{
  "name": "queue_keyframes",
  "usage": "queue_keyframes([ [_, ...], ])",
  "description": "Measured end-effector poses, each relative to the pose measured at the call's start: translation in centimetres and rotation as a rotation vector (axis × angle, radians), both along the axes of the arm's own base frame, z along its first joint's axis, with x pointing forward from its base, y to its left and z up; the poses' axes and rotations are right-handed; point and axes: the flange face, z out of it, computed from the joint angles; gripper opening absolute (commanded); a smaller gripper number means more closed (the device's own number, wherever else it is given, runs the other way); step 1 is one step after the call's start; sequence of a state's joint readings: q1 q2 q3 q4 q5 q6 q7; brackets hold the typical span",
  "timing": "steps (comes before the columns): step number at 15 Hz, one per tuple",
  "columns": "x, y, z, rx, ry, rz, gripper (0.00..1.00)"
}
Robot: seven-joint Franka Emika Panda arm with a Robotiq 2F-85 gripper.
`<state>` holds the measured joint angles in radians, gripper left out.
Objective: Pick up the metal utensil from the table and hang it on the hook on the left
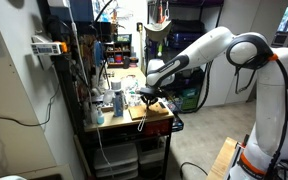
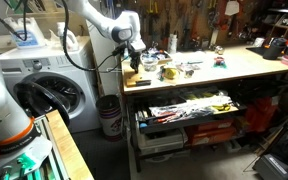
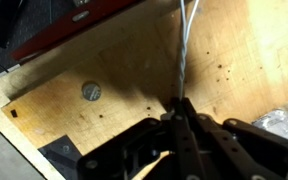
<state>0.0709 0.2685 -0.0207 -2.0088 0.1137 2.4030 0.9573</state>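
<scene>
- We see the table (image 2: 246,63), a narrow workbench with a tan wooden top, in a crowded workshop room.
- Clutter (image 2: 179,68) sits mid-bench. Hand tools (image 2: 184,18) hang on the wall behind.
- In the wrist view the table (image 3: 104,118) top is tan wood dotted with small dark holes. The red front edge (image 3: 74,35) runs across the upper left.
- The gripper (image 3: 181,108) is clenched on the metal utensil (image 3: 187,50). The thin silvery wire runs from between the fingertips up and out of the top of the wrist view, over the tan top.
- We cannot tell whether the utensil touches the wood or hangs just above it.
- A round metal disc (image 3: 91,91) lies flat on the top, apart from the utensil.
- In both exterior views the gripper (image 1: 150,96) (image 2: 134,62) hangs over one end of the table (image 1: 156,124). The utensil is too thin to make out in one of them.
- A washing machine (image 2: 46,92) stands just beside that end of the table, with a bucket (image 2: 109,115) between them.
- An open drawer (image 2: 189,105) full of tools juts out under the top, past the front edge.
- The white arm (image 1: 209,50) reaches in from the open side of the room.
- The gripper sits near the table's end edge and front edge.
- Open floor (image 1: 199,135) lies beside the table in an exterior view. Tall shelving (image 1: 79,60) closes off its far side.
</scene>
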Motion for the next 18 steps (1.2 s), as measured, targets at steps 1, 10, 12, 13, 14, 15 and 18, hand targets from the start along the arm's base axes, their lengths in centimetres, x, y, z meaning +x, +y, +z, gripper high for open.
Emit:
queue_keyframes([
  [1,0.0,-0.1,0.3,0.000,-0.002,-0.007,0.01],
  [10,-2.6,-1.6,6.0,0.035,0.177,-0.091,0.01],
  [12,-3.9,-1.6,7.3,0.079,0.281,-0.088,0.01],
  [13,-4.6,-1.6,8.0,0.106,0.330,-0.088,0.01],
  [14,-5.2,-1.6,8.7,0.136,0.374,-0.090,0.01],
  [15,-5.7,-1.7,9.3,0.168,0.411,-0.094,0.01],
  [18,-6.8,-2.1,10.7,0.262,0.460,-0.119,0.01],
])
